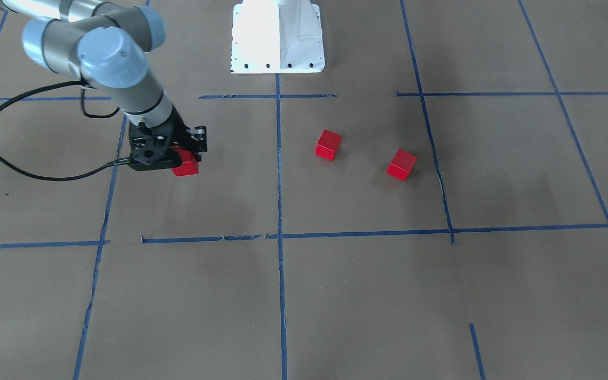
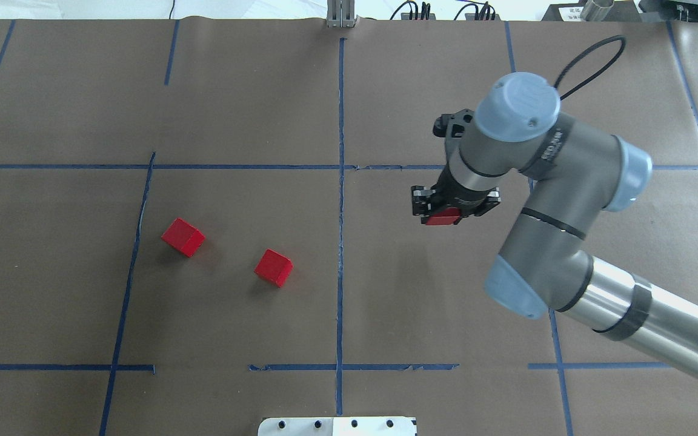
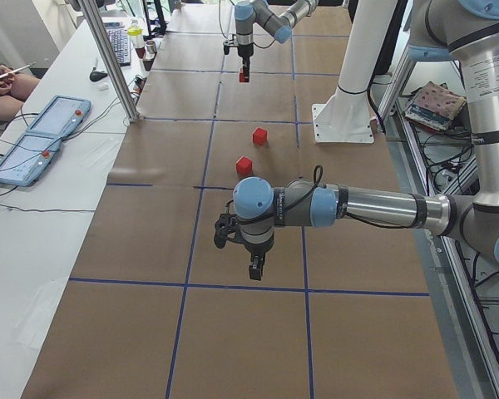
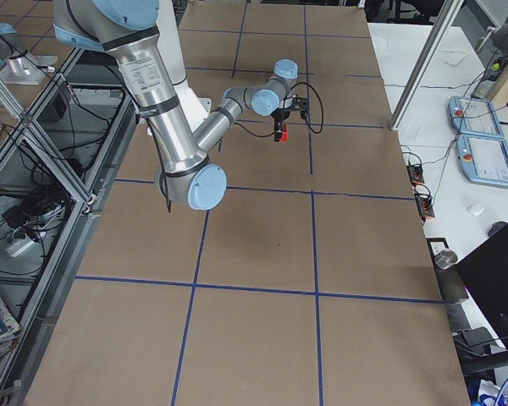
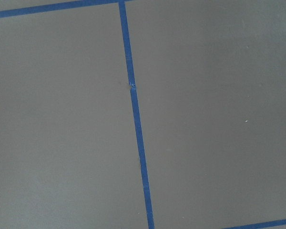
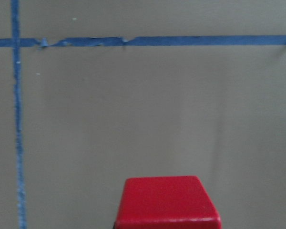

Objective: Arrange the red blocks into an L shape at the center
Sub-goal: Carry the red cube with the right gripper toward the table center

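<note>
Your right tool (image 2: 449,213) grips one red block (image 1: 187,165) over the center's (image 2: 385,290) right half, while a second red block (image 2: 274,267) and third red block (image 2: 183,237) lie apart across the tape line (image 2: 340,242), the left tool (image 3: 255,268) is open and empty, and the arm lettering (image 2: 552,147) is too small to read.

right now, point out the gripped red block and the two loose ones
gripped red block (image 1: 187,168), front-facing view, exposed front face
loose block near centre tape (image 2: 273,264), overhead view, top face
loose block farther left (image 2: 180,231), overhead view, top face

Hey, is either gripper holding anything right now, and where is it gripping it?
The right gripper holds one red block by opposite sides; no block shows at the left gripper.
</note>
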`<action>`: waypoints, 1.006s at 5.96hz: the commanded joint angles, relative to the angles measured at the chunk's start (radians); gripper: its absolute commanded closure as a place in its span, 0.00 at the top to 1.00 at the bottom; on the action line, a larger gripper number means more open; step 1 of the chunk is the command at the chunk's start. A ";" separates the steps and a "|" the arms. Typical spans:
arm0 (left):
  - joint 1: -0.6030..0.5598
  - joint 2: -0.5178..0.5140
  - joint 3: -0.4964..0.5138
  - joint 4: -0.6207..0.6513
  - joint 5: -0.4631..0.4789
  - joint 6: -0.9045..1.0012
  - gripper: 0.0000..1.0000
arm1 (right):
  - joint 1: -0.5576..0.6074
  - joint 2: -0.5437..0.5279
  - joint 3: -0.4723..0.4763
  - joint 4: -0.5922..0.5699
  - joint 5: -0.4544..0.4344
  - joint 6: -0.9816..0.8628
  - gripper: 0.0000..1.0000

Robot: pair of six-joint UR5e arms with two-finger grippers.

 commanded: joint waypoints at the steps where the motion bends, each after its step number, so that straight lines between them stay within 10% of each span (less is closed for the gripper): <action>1: 0.000 0.000 0.000 0.000 0.000 0.000 1.00 | -0.105 0.198 -0.178 -0.007 -0.036 0.185 0.04; 6: 0.000 0.000 0.006 0.000 0.000 -0.001 1.00 | -0.195 0.281 -0.377 0.094 -0.145 0.210 0.25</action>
